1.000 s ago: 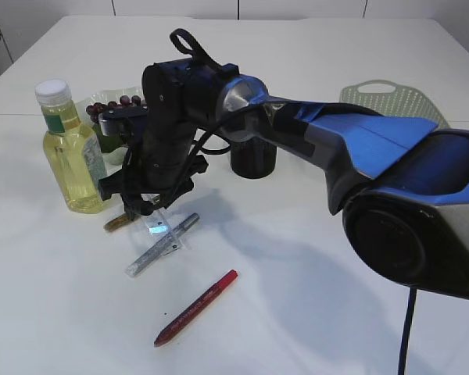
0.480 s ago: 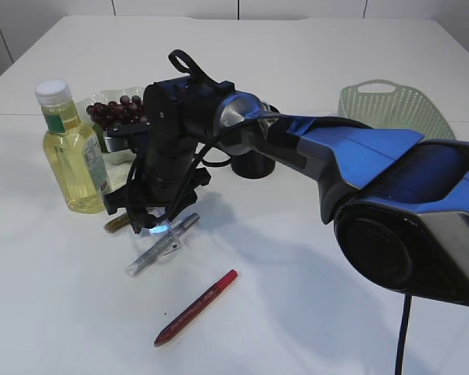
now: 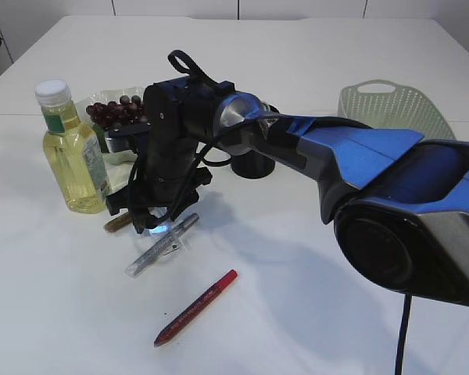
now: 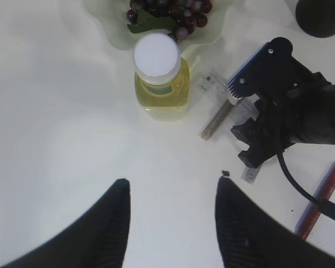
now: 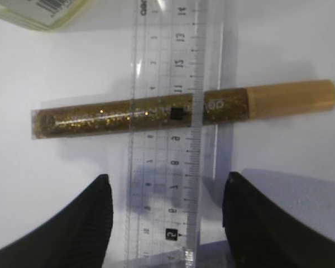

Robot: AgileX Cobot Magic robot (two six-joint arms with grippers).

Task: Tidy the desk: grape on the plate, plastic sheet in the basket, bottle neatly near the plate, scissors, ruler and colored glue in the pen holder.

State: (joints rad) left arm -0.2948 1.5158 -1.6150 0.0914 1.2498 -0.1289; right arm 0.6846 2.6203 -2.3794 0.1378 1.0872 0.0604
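Clear ruler (image 5: 166, 139) between open pincer (image 5: 166, 223) tips

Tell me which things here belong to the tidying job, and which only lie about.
Job:
- grapes on plate
- bottle
- ruler
- gold glue
- silver glue
- red glue
- basket
- pen holder

Lying about:
- nothing that I can see
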